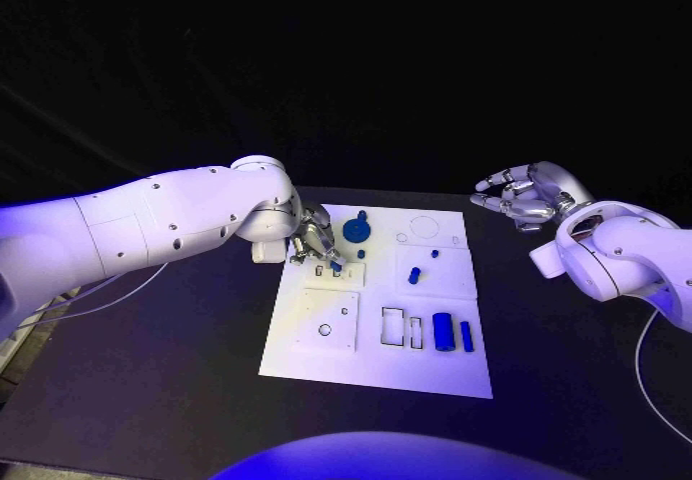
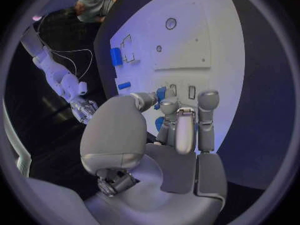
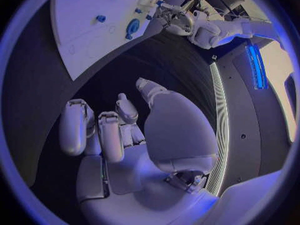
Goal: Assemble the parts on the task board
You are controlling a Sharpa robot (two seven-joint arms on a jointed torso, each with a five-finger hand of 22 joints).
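The white task board lies in the middle of the black table. My left hand hovers over its far left part and pinches a small blue part between thumb and finger, right by two small slots; the left wrist view shows this part at the fingertips. A blue round disc sits just beside that hand. Small blue pegs stand mid-board. Two blue cylinders lie at the near right. My right hand hangs off the board's far right corner, fingers apart, holding nothing.
Rectangular cut-outs and a raised square plate with a hole take up the board's near half. From the right wrist view I see the board and the disc across bare black table. A thin cable trails at the left.
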